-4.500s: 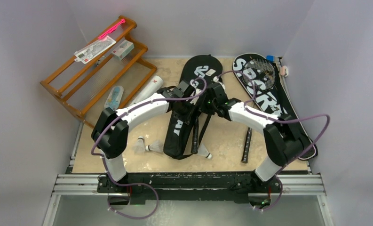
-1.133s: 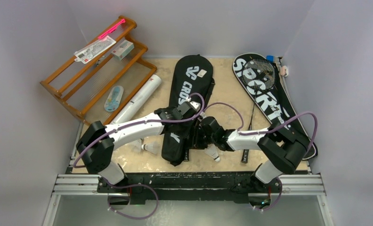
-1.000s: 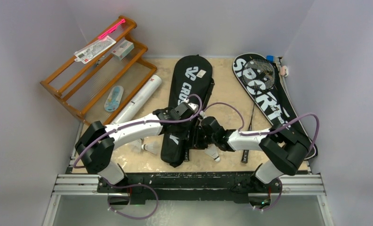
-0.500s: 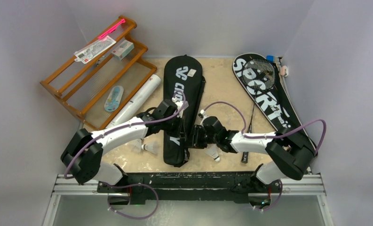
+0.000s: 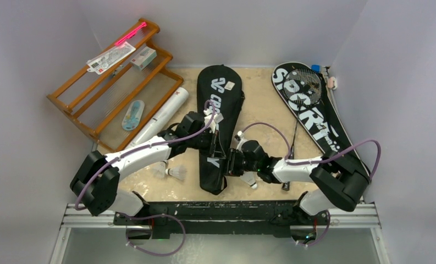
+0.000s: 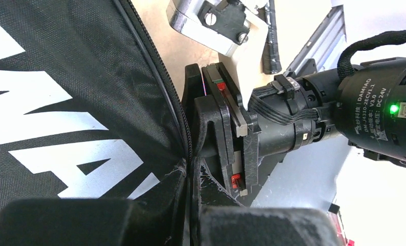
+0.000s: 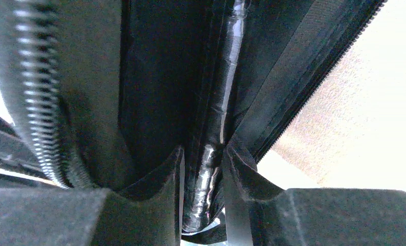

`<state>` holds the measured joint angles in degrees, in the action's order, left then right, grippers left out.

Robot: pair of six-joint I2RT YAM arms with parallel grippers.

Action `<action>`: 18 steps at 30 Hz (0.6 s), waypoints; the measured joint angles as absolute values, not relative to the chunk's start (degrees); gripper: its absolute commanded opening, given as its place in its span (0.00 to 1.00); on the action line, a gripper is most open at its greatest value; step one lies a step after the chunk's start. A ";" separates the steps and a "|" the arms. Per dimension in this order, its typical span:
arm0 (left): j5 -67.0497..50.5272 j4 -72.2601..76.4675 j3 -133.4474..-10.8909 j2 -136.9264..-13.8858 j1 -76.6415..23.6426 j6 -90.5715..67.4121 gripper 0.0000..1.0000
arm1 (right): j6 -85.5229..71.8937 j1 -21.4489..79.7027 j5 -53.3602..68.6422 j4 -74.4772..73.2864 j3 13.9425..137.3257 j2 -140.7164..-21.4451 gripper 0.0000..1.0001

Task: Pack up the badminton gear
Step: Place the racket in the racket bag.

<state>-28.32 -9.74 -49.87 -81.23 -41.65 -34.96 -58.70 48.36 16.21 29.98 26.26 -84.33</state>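
**Racket handle in the mouth of the middle bag — both arms engaged**

The racket handle (image 7: 207, 174), black and tape-wrapped, sits pinched between the fingers of the right gripper (image 5: 230, 167), inside the unzipped side of the middle bag (image 5: 218, 110), which lies flat to the right of the orange rack (image 5: 111, 88). The left gripper (image 5: 216, 147) is clenched on the bag's zipper edge. The racket is probably light and stiff, with a delicate head, so the wrapped handle is the safe hold. The bag looks limp and slick — its zipper seam likely gives the firmest pinch. The tube (image 5: 161, 116) lies against the rack, and the second bag (image 5: 314, 124) lies farthest from it.
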 measured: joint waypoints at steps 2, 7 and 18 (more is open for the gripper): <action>-29.12 -9.17 -49.87 -81.56 -41.63 -34.94 0.00 | -59.11 48.31 16.21 31.03 25.30 -83.42 0.14; -31.77 -4.86 -47.75 -82.78 -41.60 -35.92 0.00 | -59.33 47.90 16.19 33.12 22.68 -81.54 0.29; -26.55 -12.56 -49.32 -84.77 -41.85 -33.30 0.05 | -56.40 45.87 12.40 30.83 19.46 -75.00 0.67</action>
<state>-26.55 -12.56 -49.32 -84.77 -41.85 -33.30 -56.40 45.87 12.40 30.83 19.46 -75.00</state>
